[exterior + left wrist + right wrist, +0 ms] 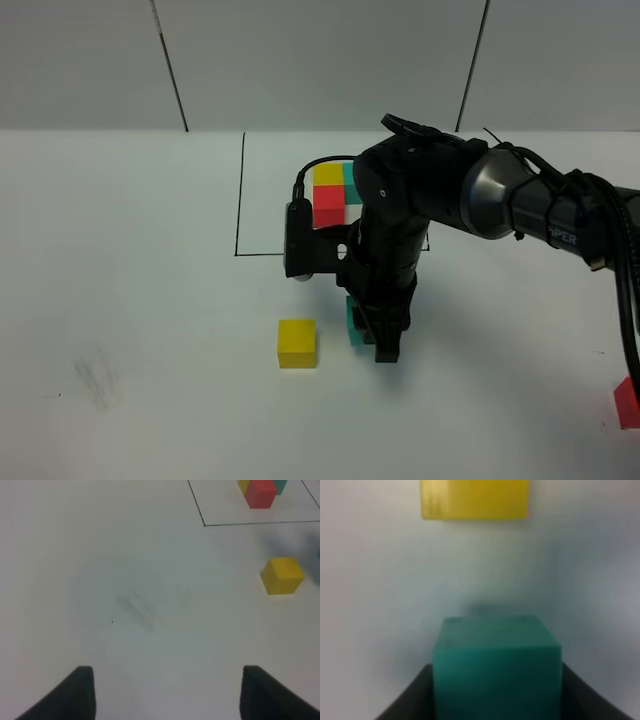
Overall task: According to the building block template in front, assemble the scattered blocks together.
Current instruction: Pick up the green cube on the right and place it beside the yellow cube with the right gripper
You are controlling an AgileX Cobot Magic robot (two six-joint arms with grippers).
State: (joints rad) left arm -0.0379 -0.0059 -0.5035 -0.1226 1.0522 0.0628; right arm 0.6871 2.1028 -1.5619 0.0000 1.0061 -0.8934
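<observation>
Pinching the teal cube (496, 665) between the dark fingers of the right gripper (384, 345), low over the white table (150, 300), just beside the yellow cube (297, 343) but not touching it. Reaching in from the right, across the middle. Showing the red cube (628, 403) well apart at the right edge, and the template (330, 195), a joined yellow, teal and red trio, inside the black rectangle (240, 200) behind the arm. Holding the left gripper (167, 700) spread, nothing between its fingers, above bare table near a faint grey smudge (137, 607). Cannot tell whether the teal cube rests on the table.
</observation>
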